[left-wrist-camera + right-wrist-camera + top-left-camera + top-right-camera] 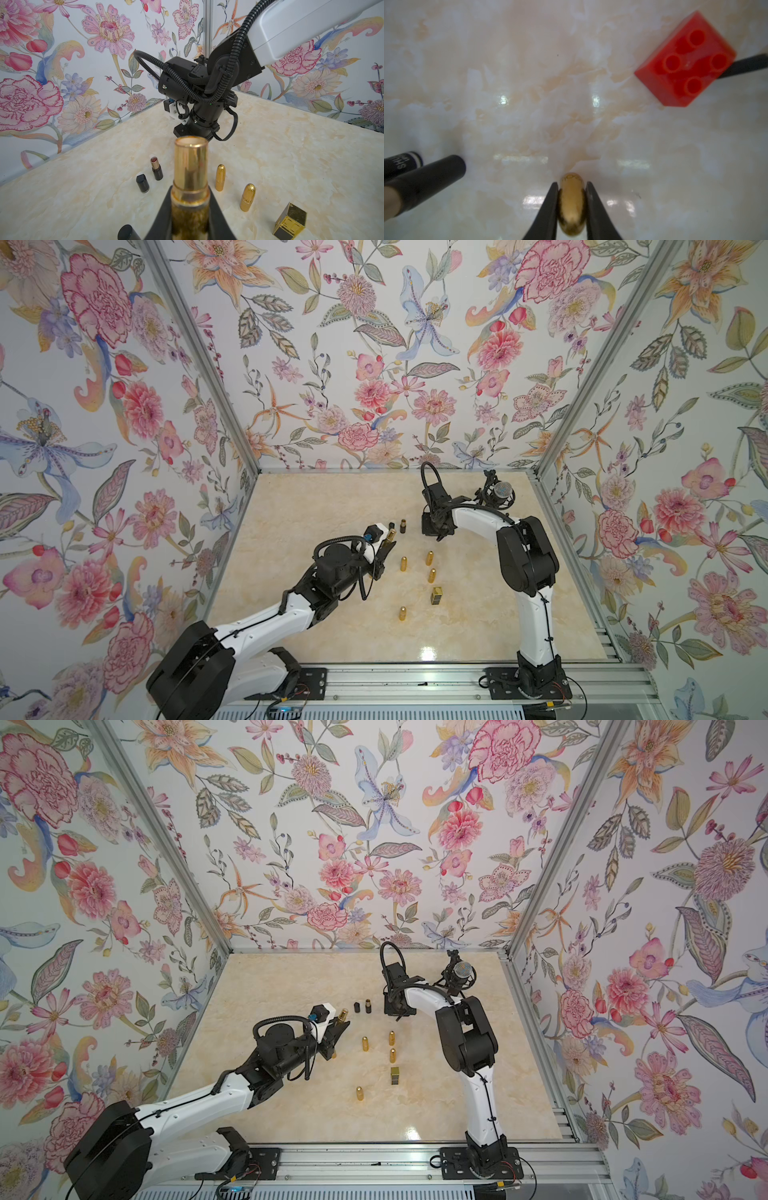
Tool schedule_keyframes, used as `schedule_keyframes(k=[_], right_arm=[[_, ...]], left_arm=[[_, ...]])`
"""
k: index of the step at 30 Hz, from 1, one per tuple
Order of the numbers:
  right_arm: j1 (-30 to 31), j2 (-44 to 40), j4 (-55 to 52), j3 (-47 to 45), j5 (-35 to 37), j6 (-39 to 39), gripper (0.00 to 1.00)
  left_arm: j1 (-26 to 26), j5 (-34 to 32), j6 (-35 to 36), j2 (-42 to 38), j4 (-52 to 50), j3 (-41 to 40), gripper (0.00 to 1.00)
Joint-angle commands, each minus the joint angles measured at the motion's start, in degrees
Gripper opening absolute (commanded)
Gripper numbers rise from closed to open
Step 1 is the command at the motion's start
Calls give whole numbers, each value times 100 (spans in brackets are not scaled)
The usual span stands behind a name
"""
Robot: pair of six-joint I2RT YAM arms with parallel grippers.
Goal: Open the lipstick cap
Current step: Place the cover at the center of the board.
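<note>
While the left jaws clamp the gold lipstick body (190,187), the right jaws pinch the gold cap (572,207), well apart from it.
Cap sits close above the surface (529,83) near a red brick (685,62); its glossy, rounded sides give little hold, so it may squirt free, or topple and roll once released.

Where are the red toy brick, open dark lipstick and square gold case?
red toy brick (685,62): right wrist view, studded top.
open dark lipstick (156,171): left wrist view, mid-tube.
square gold case (436,596): in a top view, its middle.
</note>
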Motion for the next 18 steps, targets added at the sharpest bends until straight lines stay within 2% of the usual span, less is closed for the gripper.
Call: schedule_keyframes(k=[1,6,11,18], right_arm=[[22,167,-94,127,77,-38,25],[22,142,-114,144,68,-72,29],[31,1,-159,188,26,-62,40],[91,-1104,-183,-285,-193,-85,48]], left_arm=[[65,0,-130,57,103,-56,7],[70,14,-138,57,86,-61,7],[71,31,-157,33,73,-47,7],[75,97,-173,39,63,48,7]])
